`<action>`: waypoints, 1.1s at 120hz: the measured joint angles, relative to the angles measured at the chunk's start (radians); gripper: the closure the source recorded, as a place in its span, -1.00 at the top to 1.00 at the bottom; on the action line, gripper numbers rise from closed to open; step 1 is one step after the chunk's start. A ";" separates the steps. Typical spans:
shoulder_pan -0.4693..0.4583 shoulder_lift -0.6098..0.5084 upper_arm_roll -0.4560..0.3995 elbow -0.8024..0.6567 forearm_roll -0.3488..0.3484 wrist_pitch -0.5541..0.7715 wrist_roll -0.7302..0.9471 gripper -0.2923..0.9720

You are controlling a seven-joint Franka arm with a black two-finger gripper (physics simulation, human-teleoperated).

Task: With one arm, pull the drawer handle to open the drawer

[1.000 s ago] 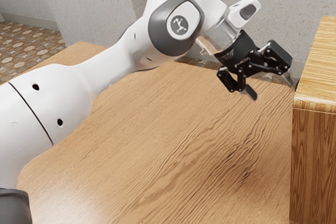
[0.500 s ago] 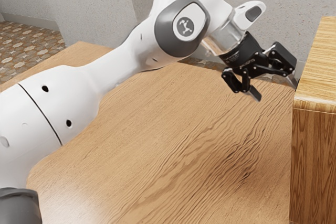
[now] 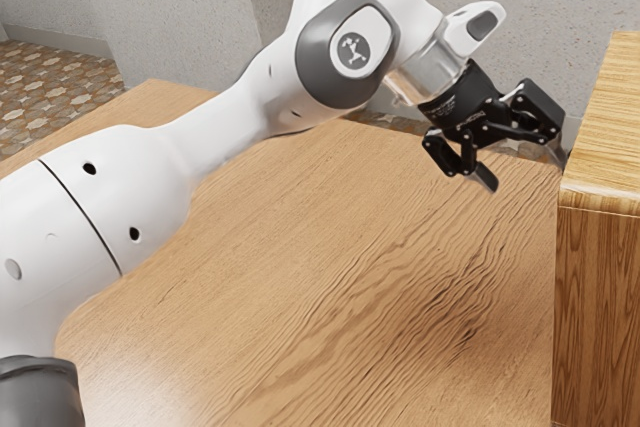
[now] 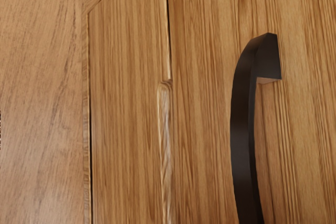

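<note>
Open end effector (image 3: 520,169) facing the handle (image 4: 245,145), not yet on it.
It hovers over the worktop (image 3: 330,277) with fingers spread wide, holding nothing, just beside the cabinet (image 3: 600,197) at the exterior view's right. The black handle lies straight ahead on the drawer front (image 4: 205,77), its long axis parallel to the panel seam.

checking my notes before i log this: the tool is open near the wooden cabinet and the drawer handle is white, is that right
Not quite. The handle is black, not white, as the wrist view shows. The rest holds: in the exterior view the tool is open near the wooden cabinet.
</note>
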 joint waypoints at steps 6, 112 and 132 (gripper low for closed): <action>0.001 0.004 0.000 0.000 0.000 0.000 0.000 0.54; 0.009 0.023 -0.017 -0.002 0.000 0.002 0.000 0.53; 0.017 0.023 -0.018 -0.005 0.000 0.002 0.000 0.54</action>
